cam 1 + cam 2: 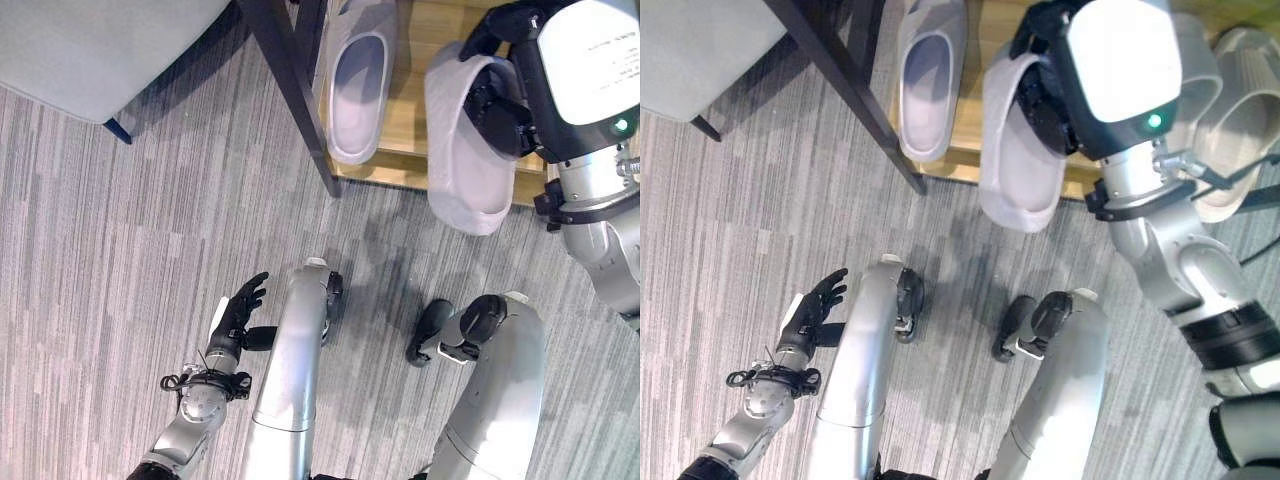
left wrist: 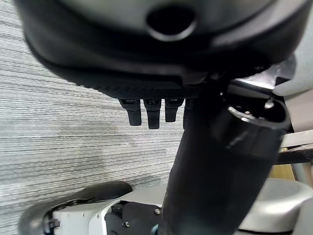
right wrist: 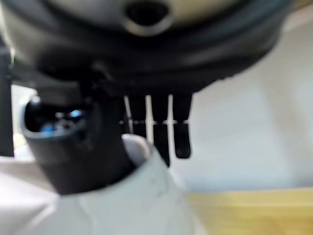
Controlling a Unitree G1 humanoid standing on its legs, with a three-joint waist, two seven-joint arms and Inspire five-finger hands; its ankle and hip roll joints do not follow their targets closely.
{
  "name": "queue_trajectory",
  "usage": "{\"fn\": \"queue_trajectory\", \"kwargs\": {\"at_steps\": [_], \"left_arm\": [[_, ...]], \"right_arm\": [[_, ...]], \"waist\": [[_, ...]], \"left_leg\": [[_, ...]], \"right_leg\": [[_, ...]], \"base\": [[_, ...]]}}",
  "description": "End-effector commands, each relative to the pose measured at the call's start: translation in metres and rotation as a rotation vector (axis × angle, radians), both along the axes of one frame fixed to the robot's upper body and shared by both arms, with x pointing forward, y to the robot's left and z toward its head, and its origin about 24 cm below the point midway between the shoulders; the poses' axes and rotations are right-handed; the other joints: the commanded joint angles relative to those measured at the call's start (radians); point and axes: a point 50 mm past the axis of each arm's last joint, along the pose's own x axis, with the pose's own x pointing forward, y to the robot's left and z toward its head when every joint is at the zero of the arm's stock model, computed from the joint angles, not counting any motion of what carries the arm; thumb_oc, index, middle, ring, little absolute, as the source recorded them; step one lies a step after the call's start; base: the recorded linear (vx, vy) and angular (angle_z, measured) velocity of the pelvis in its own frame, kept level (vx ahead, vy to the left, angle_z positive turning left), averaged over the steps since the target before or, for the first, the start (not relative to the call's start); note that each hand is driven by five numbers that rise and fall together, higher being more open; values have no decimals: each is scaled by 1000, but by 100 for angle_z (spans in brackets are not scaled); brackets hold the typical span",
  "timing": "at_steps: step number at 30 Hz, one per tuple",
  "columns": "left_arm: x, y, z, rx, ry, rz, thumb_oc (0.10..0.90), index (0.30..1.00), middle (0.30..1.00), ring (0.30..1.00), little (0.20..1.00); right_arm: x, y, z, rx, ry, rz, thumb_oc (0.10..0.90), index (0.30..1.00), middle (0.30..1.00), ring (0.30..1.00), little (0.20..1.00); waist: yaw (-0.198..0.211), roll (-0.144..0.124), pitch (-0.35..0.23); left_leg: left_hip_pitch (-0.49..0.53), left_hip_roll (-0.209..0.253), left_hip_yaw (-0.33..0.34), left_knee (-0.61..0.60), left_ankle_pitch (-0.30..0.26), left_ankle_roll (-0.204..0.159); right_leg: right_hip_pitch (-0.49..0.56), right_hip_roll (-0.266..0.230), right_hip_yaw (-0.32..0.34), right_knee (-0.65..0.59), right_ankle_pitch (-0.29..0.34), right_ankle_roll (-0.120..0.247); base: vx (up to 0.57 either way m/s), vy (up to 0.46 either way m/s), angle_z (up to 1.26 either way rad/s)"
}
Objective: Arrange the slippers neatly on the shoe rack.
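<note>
Right robot hand (image 1: 497,100): far right of the scene, over the near edge of the shoe rack (image 1: 405,165); fingers and thumb curled round the rim of a pale grey slipper (image 1: 462,150), thumb inside the opening as the right wrist view shows. Held slipper: tilted, near end hanging out past the rack's near edge above the floor (image 1: 120,260).

Second pale grey slipper (image 1: 357,85): lying flat on the wooden shelf of the rack, sole down, just left of the held one and apart from it, just right of a dark slanted frame leg (image 1: 290,85).

Further pale slippers (image 1: 1235,110): at the far right, beyond the right arm, partly hidden; number not clear.

Left robot hand (image 1: 237,312): low at near left, above the grey striped carpet floor, fingers straight and relaxed, holding nothing, well apart from the rack.

Pale grey seat or cushion (image 1: 90,45): far left corner, with a small dark foot beneath its near edge.
</note>
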Motion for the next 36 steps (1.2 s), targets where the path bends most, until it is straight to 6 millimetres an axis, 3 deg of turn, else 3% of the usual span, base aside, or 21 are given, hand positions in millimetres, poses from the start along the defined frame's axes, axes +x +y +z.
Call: {"fn": "queue_trajectory", "kwargs": {"at_steps": [1,3,6,11,18,24,36], "left_arm": [[-13,2,12,-27,-89,14,800,900,900,900,900],[-23,5,6,-32,-52,7,800,900,900,900,900],[-29,7,1,-40,-22,9,800,900,900,900,900],[-47,18,-8,5,39,26,800,900,900,900,900],[-58,28,-15,34,89,20,800,900,900,900,900],[-63,30,-21,39,121,29,800,900,900,900,900],[-54,24,-21,54,129,-46,800,900,900,900,900]], "right_arm": [[-22,16,62,29,-283,115,400,300,300,300,300],[-9,17,63,14,-237,91,400,300,300,300,300],[-1,19,66,-39,-217,53,400,300,300,300,300],[12,5,71,-75,-225,-72,400,300,300,300,300],[28,-10,72,-136,-224,-228,400,300,300,300,300],[36,-24,74,-142,-218,-324,400,300,300,300,300],[58,-14,62,-171,-140,-357,400,300,300,300,300]], "waist": [[62,-12,-4],[94,1,-4],[114,8,-4],[149,28,-4],[170,46,-4],[163,48,-4],[180,58,-4]], "left_leg": [[21,-24,-50,68,-186,37],[21,-18,-65,165,-244,36],[21,-13,-76,218,-275,34],[21,-12,-87,300,-320,22],[21,-11,-83,313,-325,7],[21,-16,-72,308,-320,-6],[21,-22,-90,321,-324,-9]], "right_leg": [[23,-5,14,94,-127,-9],[19,0,33,185,-156,-18],[24,0,38,228,-176,-28],[40,-14,44,318,-188,-36],[43,-26,52,356,-198,-45],[44,-37,55,365,-196,-51],[45,-41,51,370,-196,-48]], "base": [[121,66,-19],[95,41,-12],[30,30,-23],[-1,18,-8],[-17,-1,4],[-17,5,7],[0,12,-1]]}}
